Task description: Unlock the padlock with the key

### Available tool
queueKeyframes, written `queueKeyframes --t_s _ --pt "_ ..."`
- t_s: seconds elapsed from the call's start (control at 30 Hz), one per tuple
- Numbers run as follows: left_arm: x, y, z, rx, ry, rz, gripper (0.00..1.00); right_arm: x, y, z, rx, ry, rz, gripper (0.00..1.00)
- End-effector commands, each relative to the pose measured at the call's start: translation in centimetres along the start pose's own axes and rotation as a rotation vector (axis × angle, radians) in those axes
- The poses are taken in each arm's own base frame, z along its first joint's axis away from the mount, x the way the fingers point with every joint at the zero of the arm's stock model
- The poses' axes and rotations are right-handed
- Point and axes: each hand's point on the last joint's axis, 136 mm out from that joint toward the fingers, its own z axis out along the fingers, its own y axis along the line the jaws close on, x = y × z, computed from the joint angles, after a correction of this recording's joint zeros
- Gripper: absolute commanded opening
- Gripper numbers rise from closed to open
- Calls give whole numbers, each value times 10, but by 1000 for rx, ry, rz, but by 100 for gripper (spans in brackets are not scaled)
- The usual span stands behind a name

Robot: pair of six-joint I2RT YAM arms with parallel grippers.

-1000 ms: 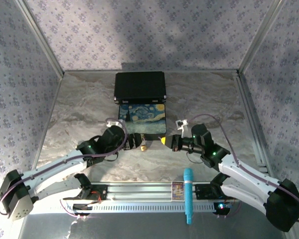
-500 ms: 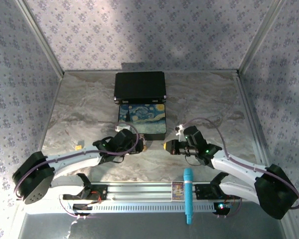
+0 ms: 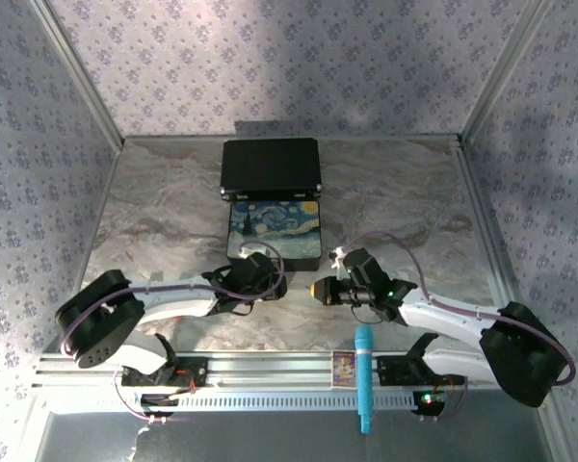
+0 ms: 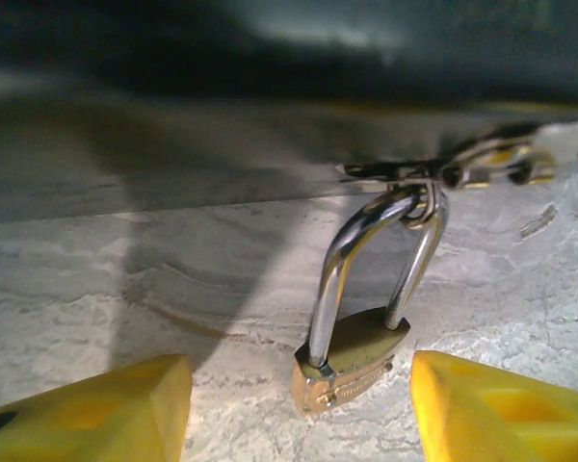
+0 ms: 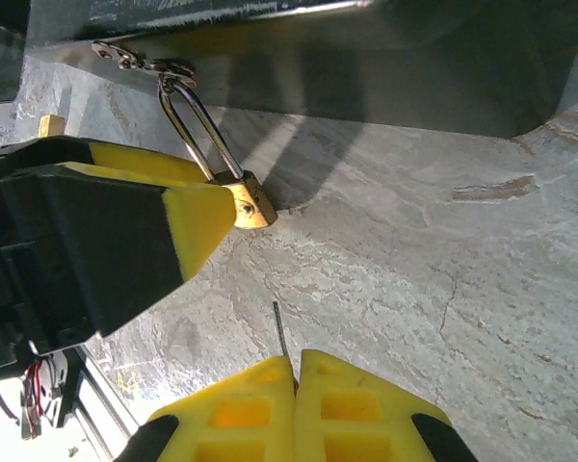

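padlock [image 4: 352, 351] is being found on the table [image 3: 405, 202] just off the near side of the painted box [image 3: 275, 231], shackle being hung in the box's hasp [image 4: 405, 171], brass body being rested on the marble toward the table's near edge

left gripper [image 4: 301, 390] is being held spread, one yellow pad either side of the body, neither being shown touching it; nothing is being pinched yet

right gripper [image 5: 296, 371] is being kept pressed together on the key [image 5: 279, 332], only the thin blade being left sticking out past the fingertips

relation that matters: padlock long axis is being run hasp-to-body, body end being pointed roughly toward the right gripper; blade is being aimed the same general way but offset, the lock lying ahead and a bit left of the tip in the right wrist view, bare table between. left arm is being judged the nearer, already around the lock; key arm near but apart. keyhole is not being resolved

vs one second ago: left arm is being shown folded in, elbow swung toward the table's centre, wrist brought in against the lock; right gripper is being shown pulled slightly back toward the near edge
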Motion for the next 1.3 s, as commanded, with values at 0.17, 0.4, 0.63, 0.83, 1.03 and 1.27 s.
queueKeyframes --t_s 0.17,0.4,0.63,0.83,1.03,1.27 --pt "-6 -27 4 86 -30 -3 46 -8 6 8 -8 -23 -29 0" --pt "-3 -14 5 17 -19 -15 37 -8 8 12 -15 -16 -28 0" --pt "-4 -25 9 87 -33 -15 32 -6 5 16 -14 -10 -21 0" --pt "-6 -27 6 109 -52 -15 23 -5 6 17 -19 -8 -18 0" --pt "-2 -12 9 38 -42 -19 24 -5 3 18 -12 -8 -15 0" --pt "-8 -8 14 38 -102 -54 62 -6 1 16 -2 -5 -8 0"
